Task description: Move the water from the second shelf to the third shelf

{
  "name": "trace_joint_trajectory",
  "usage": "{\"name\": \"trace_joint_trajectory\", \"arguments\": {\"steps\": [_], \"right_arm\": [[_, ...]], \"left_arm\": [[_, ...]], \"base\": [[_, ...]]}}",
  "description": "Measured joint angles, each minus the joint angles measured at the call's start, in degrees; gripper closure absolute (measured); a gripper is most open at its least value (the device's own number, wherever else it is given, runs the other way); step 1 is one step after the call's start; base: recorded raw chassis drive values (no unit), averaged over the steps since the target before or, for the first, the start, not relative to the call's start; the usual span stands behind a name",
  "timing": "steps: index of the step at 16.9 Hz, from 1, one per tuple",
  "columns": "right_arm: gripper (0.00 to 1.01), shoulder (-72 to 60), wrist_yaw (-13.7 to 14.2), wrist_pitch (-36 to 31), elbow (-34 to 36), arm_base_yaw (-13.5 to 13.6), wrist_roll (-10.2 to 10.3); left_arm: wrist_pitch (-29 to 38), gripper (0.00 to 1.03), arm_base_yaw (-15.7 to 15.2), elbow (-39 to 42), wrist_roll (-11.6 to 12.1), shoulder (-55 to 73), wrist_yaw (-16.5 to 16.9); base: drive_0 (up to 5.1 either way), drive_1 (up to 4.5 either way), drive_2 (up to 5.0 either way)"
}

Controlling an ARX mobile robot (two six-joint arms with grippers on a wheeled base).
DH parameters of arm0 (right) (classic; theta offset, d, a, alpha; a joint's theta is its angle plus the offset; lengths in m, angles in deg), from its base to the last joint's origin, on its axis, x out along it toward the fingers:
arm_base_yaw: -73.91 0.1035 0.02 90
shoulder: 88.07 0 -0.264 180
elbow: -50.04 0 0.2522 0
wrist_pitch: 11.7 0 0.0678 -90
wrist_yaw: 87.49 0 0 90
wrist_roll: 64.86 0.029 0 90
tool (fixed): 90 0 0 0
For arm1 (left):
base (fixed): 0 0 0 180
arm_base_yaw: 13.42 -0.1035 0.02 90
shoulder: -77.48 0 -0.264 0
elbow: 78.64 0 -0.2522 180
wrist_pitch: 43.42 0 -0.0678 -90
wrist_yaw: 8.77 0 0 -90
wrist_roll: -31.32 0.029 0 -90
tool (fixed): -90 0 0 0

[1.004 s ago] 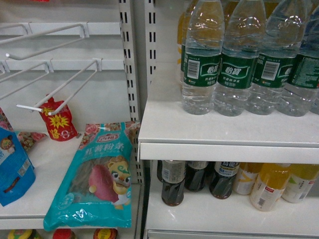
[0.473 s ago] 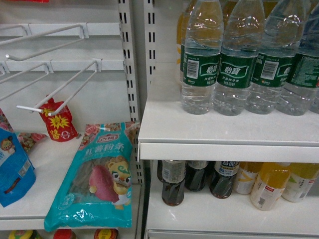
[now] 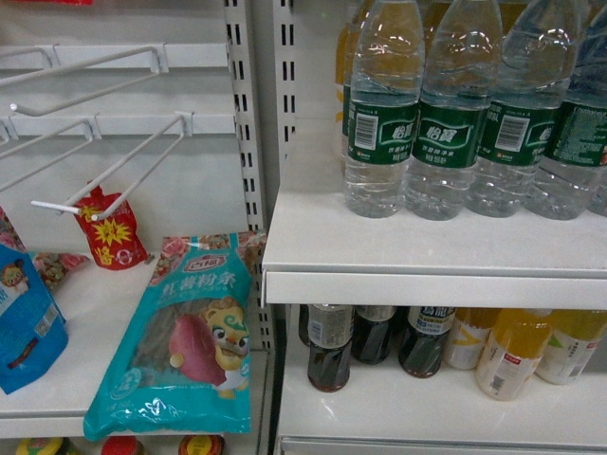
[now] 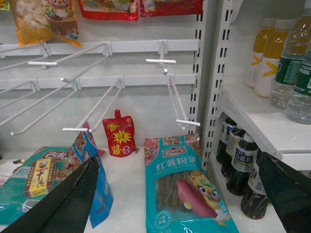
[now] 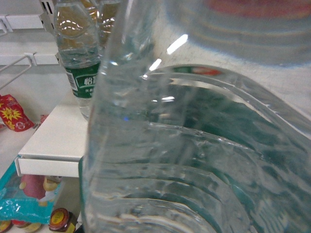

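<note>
Head view nudged slightly, water bottles sit marginally upper-left in frame, nothing else moved

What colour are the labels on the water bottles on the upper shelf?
Dark green with white text, on the water bottles; the head view shows it best.

The left gripper shows in its wrist view as two dark fingers set wide apart — gaping, nothing between them. Neither arm appears in the head view. The right gripper's fingers are not visible — its state cannot be told.
</note>
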Motion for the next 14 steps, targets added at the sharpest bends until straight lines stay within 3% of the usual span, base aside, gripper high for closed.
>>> {"name": "trace_joint_trajectory", "arguments": {"steps": [5,7,10,14], "right_arm": [[0.58,-20.35,1.7,-17.64,-5.27,0.07,-4.9],[0.58,-27.02,2.08,-24.24,-7.17,-0.66,-5.79],[0.58,-34.97,2.54,-29.33,-10.21,-1.57,-5.64],[0.58,-40.7,3.19,-28.17,-14.67,-1.53,-2.43]], "left_arm": [[0.0,0.05,0.0,0.0,0.0,0.0,0.02],[0.0,0.05,0.0,0.0,0.0,0.0,0.02],[0.0,0.05,0.0,0.02,0.0,0.0,0.0],[0.0,0.05,0.0,0.0,0.0,0.0,0.02]], "base": [[0.0,0.0,0.0],[0.0,0.0,0.0],[0.0,0.0,0.0],[0.0,0.0,0.0]]}}
